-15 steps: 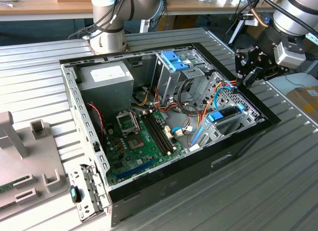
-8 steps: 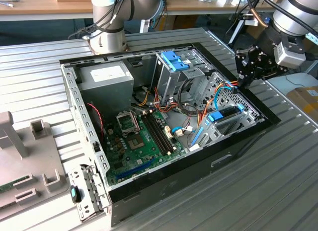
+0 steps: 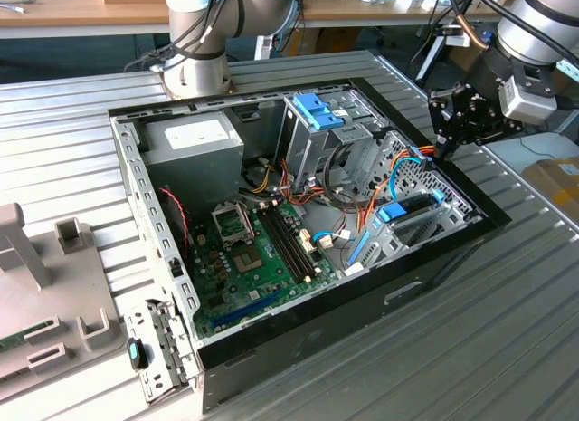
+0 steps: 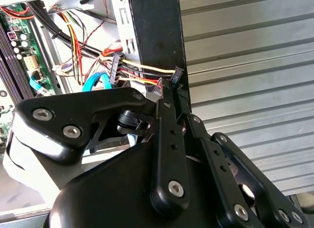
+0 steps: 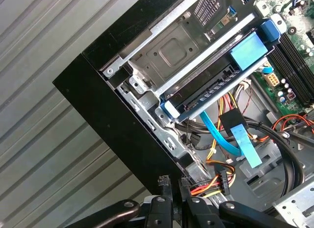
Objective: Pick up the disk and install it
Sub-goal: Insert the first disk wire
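The claw [image 5: 173,185] is cut off at the first wrist view's edge, the arm [image 3: 543,23] at the exterior view's

A ribbed aluminium table [image 3: 507,330] carried everything. An open black computer case [image 3: 362,301] lay on its side in the middle of it, and the arm's round base [image 3: 194,72] stood on it just behind the case. Toward the exterior view's left sat grey fixture blocks [image 3: 81,326], with a perforated metal bracket [image 3: 161,353] just beside the case's near corner.
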`<control>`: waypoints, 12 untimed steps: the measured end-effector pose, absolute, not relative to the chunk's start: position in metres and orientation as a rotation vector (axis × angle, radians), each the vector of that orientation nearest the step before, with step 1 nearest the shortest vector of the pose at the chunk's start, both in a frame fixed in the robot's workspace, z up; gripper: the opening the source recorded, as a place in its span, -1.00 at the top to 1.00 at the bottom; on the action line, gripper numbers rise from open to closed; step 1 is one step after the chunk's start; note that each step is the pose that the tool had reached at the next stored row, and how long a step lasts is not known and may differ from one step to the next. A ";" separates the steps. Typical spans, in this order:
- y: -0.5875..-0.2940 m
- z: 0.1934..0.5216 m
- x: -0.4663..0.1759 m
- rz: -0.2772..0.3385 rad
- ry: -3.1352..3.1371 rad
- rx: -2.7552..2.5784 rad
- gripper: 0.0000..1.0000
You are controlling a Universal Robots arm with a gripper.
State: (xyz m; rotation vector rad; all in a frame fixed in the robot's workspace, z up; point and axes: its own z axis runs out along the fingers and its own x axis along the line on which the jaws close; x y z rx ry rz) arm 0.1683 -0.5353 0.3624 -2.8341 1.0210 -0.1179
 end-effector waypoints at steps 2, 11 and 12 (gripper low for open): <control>-0.535 0.365 0.168 -0.118 1.021 -2.834 0.65; -0.535 0.367 0.168 -0.118 1.021 -2.834 0.66; -0.535 0.367 0.168 -0.118 1.021 -2.834 0.66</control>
